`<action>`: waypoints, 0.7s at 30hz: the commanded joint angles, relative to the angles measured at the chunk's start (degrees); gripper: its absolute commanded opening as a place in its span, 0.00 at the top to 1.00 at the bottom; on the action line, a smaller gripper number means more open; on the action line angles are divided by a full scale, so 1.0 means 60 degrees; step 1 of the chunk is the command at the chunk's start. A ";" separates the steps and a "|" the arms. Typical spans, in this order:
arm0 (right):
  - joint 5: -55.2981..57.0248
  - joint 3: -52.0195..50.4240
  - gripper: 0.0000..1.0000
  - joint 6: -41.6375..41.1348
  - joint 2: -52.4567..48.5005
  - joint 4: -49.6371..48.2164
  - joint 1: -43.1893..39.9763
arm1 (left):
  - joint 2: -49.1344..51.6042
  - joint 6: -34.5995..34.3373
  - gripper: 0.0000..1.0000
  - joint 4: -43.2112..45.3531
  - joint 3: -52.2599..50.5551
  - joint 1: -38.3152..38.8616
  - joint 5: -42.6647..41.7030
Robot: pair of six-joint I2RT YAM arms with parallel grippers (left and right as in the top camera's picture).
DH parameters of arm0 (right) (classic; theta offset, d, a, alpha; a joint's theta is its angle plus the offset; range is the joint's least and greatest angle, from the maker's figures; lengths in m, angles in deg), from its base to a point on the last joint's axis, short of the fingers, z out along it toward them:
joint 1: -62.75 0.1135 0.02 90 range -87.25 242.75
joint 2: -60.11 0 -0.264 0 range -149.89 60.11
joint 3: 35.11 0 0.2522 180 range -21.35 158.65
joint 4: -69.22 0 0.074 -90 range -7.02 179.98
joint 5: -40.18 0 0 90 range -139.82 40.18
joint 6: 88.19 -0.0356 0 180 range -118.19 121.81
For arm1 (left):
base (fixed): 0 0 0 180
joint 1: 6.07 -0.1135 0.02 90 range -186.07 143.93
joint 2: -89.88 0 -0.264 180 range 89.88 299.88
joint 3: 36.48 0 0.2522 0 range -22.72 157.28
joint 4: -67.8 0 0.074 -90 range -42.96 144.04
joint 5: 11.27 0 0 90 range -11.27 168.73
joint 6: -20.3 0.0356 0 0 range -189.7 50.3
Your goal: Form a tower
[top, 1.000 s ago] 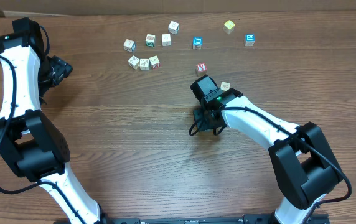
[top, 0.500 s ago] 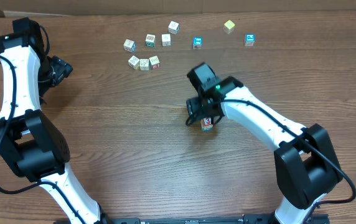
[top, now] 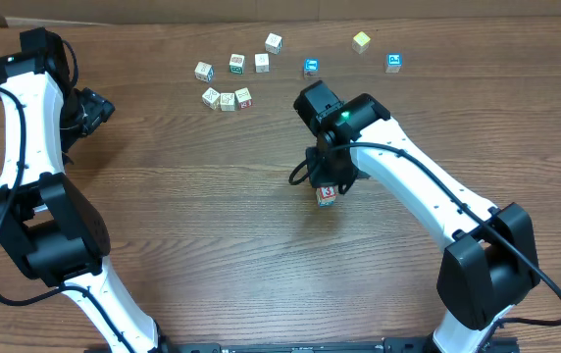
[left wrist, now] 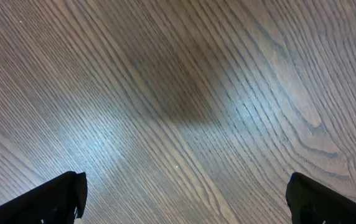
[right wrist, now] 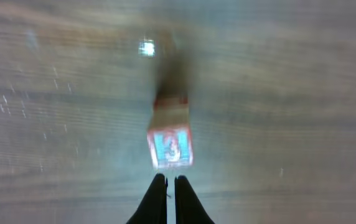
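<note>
While the right gripper [right wrist: 170, 182] hovers right by it, jaws pinched shut on nothing, the tower [top: 327, 193] stands central on the desk [top: 212, 235]: light, stiff, tippy, I'd say; best gripped low on flat sides. The left gripper [left wrist: 187, 198] gapes wide, empty.

Taking the tower [top: 327, 194] as my mark on the table [top: 202, 255], I see the right gripper [right wrist: 167, 180] close above it. Straight behind the tower, well apart, sits a lone cube [top: 311, 67]. Behind and to its left I have a trio of cubes [top: 228, 100] side by side, and farther back than those a string of four cubes [top: 236, 63]. Behind and to the tower's right lie two more cubes [top: 361, 41]. Far to its left is the left gripper [top: 92, 108].
</note>
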 commanded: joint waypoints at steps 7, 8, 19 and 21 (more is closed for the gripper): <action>-0.1424 -0.1096 0.96 -0.0474 0.0022 0.0423 -0.0015 | 0.0029 0.0073 0.01 0.0011 0.0127 0.0051 0.0022; -0.1424 -0.1279 0.96 -0.0474 0.0022 0.0361 -0.0015 | 0.0029 0.0076 0.01 0.0011 0.0127 0.0051 0.0022; -0.1432 -0.2000 0.96 -0.0470 0.0022 -0.0801 -0.0015 | 0.0029 0.0076 0.01 0.0011 0.0127 0.0051 0.0022; -0.1428 -0.2000 0.96 -0.0470 0.0022 -0.0947 -0.0015 | 0.0029 0.0076 0.00 0.0011 0.0127 0.0051 0.0022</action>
